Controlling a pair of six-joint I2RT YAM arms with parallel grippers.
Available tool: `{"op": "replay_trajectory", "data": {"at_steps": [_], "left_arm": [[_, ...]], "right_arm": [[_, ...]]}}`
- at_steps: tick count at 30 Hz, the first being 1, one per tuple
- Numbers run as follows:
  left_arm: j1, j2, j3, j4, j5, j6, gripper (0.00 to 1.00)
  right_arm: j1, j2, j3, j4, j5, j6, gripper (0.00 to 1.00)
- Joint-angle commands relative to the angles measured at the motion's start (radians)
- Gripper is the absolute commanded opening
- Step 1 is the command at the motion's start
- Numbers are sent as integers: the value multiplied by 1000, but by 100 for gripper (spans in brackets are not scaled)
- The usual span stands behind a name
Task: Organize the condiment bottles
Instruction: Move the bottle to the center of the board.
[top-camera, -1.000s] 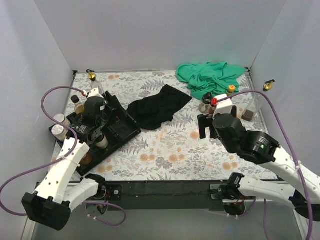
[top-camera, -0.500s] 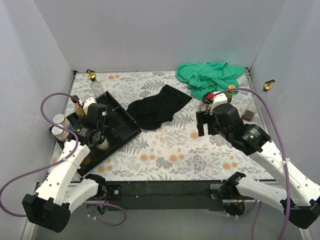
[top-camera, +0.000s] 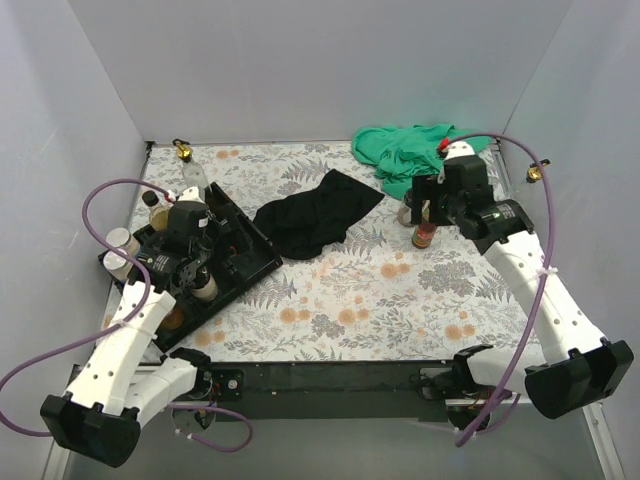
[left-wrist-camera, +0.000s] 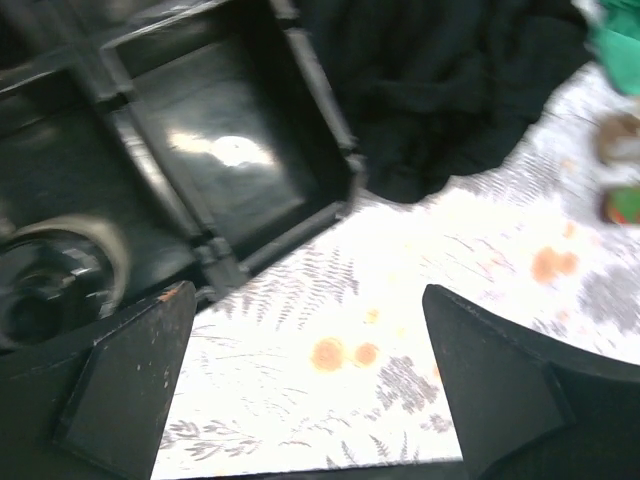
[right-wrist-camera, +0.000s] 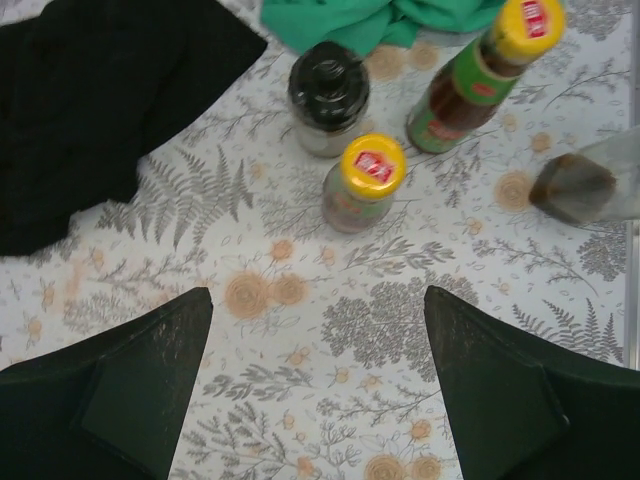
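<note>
My right gripper (right-wrist-camera: 318, 300) is open and empty, hovering just short of a group of condiment bottles (top-camera: 424, 234). In its wrist view, a short yellow-capped bottle (right-wrist-camera: 362, 185) is nearest. Behind it stand a black-lidded jar (right-wrist-camera: 327, 97) and a taller yellow-capped, green-labelled sauce bottle (right-wrist-camera: 485, 75). A clear bottle (right-wrist-camera: 590, 185) shows at the right edge. My left gripper (left-wrist-camera: 308, 295) is open and empty over the near edge of the black tray (left-wrist-camera: 240, 170). A jar (left-wrist-camera: 50, 280) sits in the tray. Other bottles (top-camera: 195, 178) and white-lidded jars (top-camera: 118, 240) stand in the left part of the tray.
A black cloth (top-camera: 315, 215) lies mid-table and a green cloth (top-camera: 415, 150) at the back right, just behind the bottle group. A gold-spouted bottle (top-camera: 183, 150) stands at the back left corner and another (top-camera: 537, 172) by the right wall. Walls close in on three sides.
My right arm has swung back and to the right, from mid-table to just over the bottle group by the green cloth. My left gripper has shifted only slightly over the tray.
</note>
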Motion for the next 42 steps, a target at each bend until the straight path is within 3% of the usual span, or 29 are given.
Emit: {"op": "replay_trajectory", "data": {"at_steps": [1,10,17,21,36,42], "left_arm": [[0,-43,62,86,227,39,98],[-1,-123,34,134,208,-36,98],[0,-262,-66,253,228,-93,98],[0,-253,-53,262,275,-91,98],[-1,-193,-13,261,252,-48,98],[0,-236,-41,310,286,-120,98]], "right_arm": [[-187,18,64,53,-93,-56,95],[-283,123,38,162,-271,-59,94],[-283,233,53,191,-225,-82,90],[-285,267,36,209,-205,-88,87],[-283,273,-11,237,-200,-119,61],[-263,236,-42,266,-208,-148,35]]}}
